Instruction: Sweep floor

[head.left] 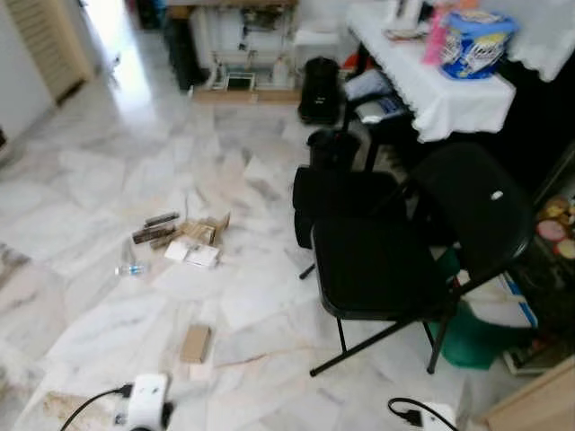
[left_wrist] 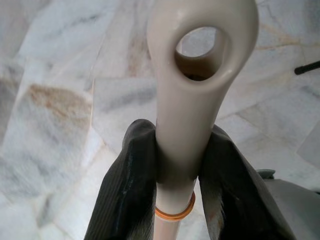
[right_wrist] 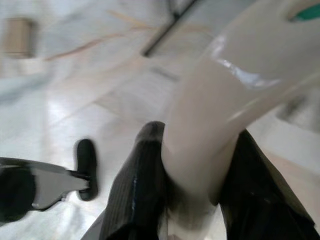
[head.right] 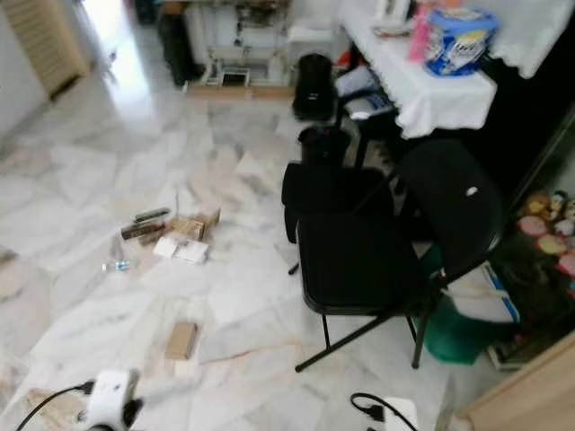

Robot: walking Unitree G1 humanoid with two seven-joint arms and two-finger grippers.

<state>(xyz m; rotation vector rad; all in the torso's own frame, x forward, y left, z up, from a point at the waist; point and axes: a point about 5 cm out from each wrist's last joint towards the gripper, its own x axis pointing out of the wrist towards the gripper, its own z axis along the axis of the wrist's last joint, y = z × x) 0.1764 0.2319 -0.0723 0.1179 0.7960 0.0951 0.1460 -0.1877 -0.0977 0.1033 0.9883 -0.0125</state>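
Litter lies on the white marble floor (head.left: 108,180): a heap of small boxes and papers (head.left: 189,238), a clear plastic bottle (head.left: 130,268) and a lone cardboard box (head.left: 195,343) nearer to me. My left gripper (left_wrist: 177,145) is shut on a beige handle (left_wrist: 195,85) with a hang hole at its end; an orange ring circles the shaft below. My right gripper (right_wrist: 192,150) is shut on a second, thicker beige handle (right_wrist: 235,95). What is at the far end of either handle is hidden. Both white wrists (head.left: 148,400) sit at the bottom edge of the eye views.
A black folding chair (head.left: 386,260) stands right of the litter, with a second black seat (head.left: 341,193) behind it. A table with a white cloth (head.left: 449,99) carries a blue tub (head.left: 476,40). A black bin (head.left: 319,90) and shelves stand at the back. A green object (head.left: 476,337) lies under the chair.
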